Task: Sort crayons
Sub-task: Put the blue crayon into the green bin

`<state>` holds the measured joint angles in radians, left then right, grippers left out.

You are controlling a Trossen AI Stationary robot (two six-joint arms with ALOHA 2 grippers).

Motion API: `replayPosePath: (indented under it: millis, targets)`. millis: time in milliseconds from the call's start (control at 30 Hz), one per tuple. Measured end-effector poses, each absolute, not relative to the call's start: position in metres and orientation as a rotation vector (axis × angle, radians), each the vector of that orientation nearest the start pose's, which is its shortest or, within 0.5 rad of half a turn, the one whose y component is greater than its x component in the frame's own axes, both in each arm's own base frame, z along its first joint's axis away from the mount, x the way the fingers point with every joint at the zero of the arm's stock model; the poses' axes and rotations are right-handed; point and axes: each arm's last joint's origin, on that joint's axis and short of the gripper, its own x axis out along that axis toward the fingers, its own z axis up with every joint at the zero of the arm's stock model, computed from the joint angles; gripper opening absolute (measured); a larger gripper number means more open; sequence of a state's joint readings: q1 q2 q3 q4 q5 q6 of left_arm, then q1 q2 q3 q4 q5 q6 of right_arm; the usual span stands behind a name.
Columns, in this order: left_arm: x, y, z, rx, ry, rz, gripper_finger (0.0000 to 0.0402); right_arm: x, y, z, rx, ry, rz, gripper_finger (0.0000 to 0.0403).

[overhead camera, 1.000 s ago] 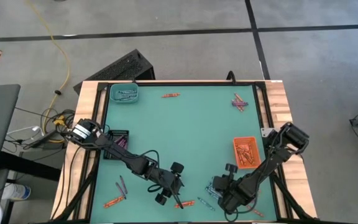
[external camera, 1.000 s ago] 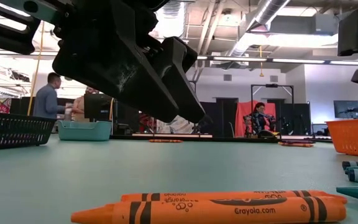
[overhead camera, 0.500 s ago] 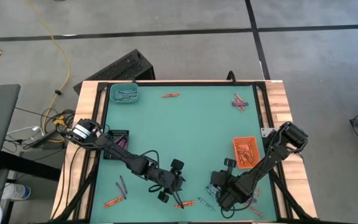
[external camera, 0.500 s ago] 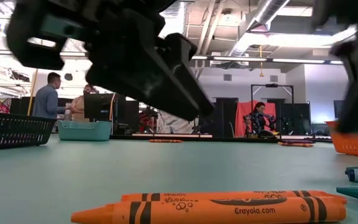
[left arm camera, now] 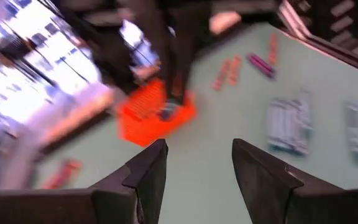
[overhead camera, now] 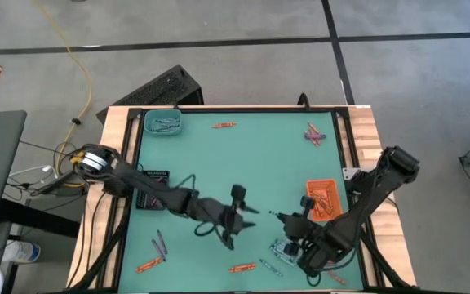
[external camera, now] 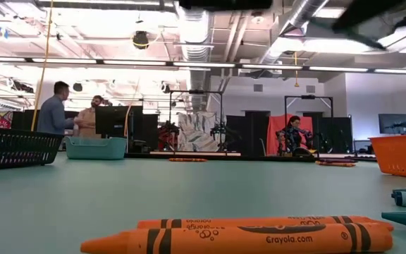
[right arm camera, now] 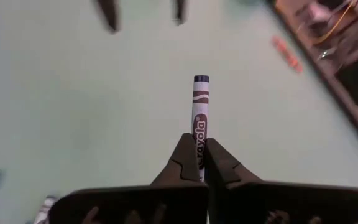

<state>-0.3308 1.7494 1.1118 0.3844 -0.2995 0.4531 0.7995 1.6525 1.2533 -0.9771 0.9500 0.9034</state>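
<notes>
Green table mat (overhead camera: 243,163) with crayons scattered toward its edges and corners.
Right gripper (right arm camera: 199,163) hangs above the near middle, beside the orange tray (overhead camera: 323,200), pinching a purple crayon (right arm camera: 199,121) that juts forward from its fingertips. Left gripper (left arm camera: 194,168), fingers spread and holding nothing, hovers mid-table. Two orange crayons (external camera: 259,236) lie together by the near edge.

A tray (overhead camera: 162,123) is sitting at the table's (overhead camera: 243,163) far left corner, with a second tray (overhead camera: 322,200) lying near the right edge and a third (overhead camera: 155,181) at the left edge. Crayons (overhead camera: 243,267) are lying along the near edge, further ones (overhead camera: 223,125) near the far edge. Both grippers are being held above the near middle, the left gripper (overhead camera: 241,214) left of the right gripper (overhead camera: 288,222), which is pinching a crayon (right arm camera: 199,127).
</notes>
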Motion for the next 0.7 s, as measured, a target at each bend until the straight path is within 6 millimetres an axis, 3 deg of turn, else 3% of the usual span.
replayPosePath:
  millis: [167, 267, 400, 700]
  targets:
    - [0.362, -0.080, 0.284, 0.579, 0.163, -0.055, 0.0171, 0.225, 0.193, 0.268, -0.301, 0.572, -0.512, 0.0000]
    - [0.358, -0.054, 0.299, 0.528, 0.124, -0.101, 0.0171, 0.224, 0.187, 0.281, -0.357, 0.501, -0.540, 0.0000]
    - [0.358, -0.025, 0.305, 0.427, 0.076, -0.212, 0.0171, 0.225, 0.182, 0.293, -0.410, 0.457, -0.550, 0.0000]
    - [0.358, -0.021, 0.318, 0.489, -0.103, -0.322, 0.0171, 0.250, 0.171, 0.307, -0.506, 0.436, -0.562, 0.0000]
